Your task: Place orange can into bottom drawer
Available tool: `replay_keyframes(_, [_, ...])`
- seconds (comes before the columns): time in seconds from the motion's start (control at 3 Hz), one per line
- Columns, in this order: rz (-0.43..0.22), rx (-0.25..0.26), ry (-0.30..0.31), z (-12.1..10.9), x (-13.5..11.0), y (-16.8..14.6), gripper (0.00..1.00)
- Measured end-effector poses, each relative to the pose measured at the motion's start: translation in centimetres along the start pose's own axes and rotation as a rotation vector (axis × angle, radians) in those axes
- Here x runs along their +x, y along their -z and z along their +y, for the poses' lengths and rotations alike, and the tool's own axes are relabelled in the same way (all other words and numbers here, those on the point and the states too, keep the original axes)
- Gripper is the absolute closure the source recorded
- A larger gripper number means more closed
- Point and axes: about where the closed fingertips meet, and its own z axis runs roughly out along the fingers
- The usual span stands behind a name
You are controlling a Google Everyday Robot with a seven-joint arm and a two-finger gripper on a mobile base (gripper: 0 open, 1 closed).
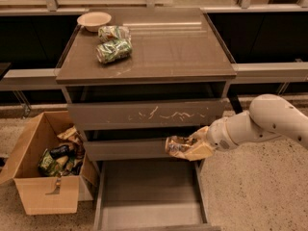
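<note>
I have the orange can (pixel 175 145) in the gripper (pixel 191 147) at centre-right of the frame, the fingers closed around its right end so that it lies roughly on its side and sticks out to the left. It hangs in front of the middle drawer face, just above the right rear corner of the bottom drawer (pixel 144 198), which is pulled out at the bottom centre with its flat floor showing and nothing on it. So I judge the pick and the carry as done, and the placing as not yet done: the can is not inside the drawer or touching its floor. What is left is to bring it down and a little toward frame left, clear of the thin right wall, then let go and lift the white arm (pixel 262 124) away. The two green cans (pixel 113 43) and the bowl (pixel 94 19) sit on the cabinet top at upper left, well apart from all this — as is the cardboard box (pixel 45 196) at lower left.
</note>
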Motion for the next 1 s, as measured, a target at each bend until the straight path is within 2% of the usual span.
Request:
replay_keyframes(0.33, [0.028, 0.008, 0.008, -0.2, 2.4, -2.8, 1.00])
replay_keyframes(0.67, [0.089, -0.002, 0.026, 0.0, 7.8, -8.1, 1.00])
replay_keyframes(1.0, [0.152, -0.030, 0.008, 0.0, 14.0, -13.4, 1.00])
